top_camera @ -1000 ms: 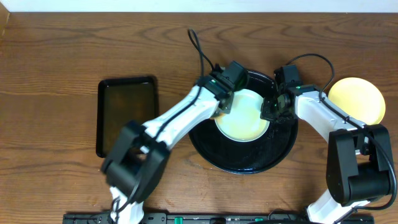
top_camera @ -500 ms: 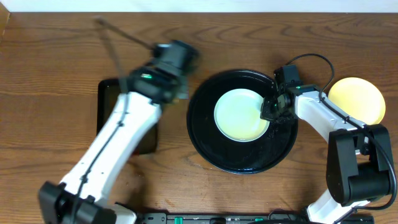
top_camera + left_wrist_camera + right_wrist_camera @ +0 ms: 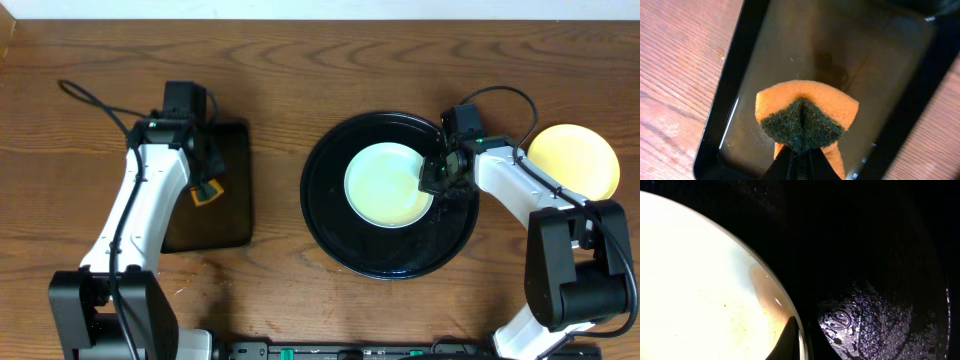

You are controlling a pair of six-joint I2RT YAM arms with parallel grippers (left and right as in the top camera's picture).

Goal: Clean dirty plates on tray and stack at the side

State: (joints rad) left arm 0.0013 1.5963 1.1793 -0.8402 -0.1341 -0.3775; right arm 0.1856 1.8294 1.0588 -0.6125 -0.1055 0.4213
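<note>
A pale mint-green plate [image 3: 388, 185] lies on the round black tray [image 3: 390, 255]. My right gripper [image 3: 433, 178] is shut on the plate's right rim; the right wrist view shows the fingers [image 3: 800, 342] pinching the rim of the plate [image 3: 700, 290], with a faint orange smear near them. A yellow plate [image 3: 572, 160] rests on the wooden tabletop [image 3: 300, 70] at the right. My left gripper [image 3: 205, 180] is shut on an orange sponge with a green scrub face [image 3: 802, 112], held over the rectangular black tray [image 3: 890, 60]. The third plate is not in view.
The rectangular black tray [image 3: 232, 215] lies on the left of the table. Cables run from both arms near the table's back. The right arm's base stands at the front right [image 3: 575, 280].
My left arm has swung from the plate on the round tray leftward to the rectangular tray, carrying the sponge. The right gripper has stayed on the plate's rim.
</note>
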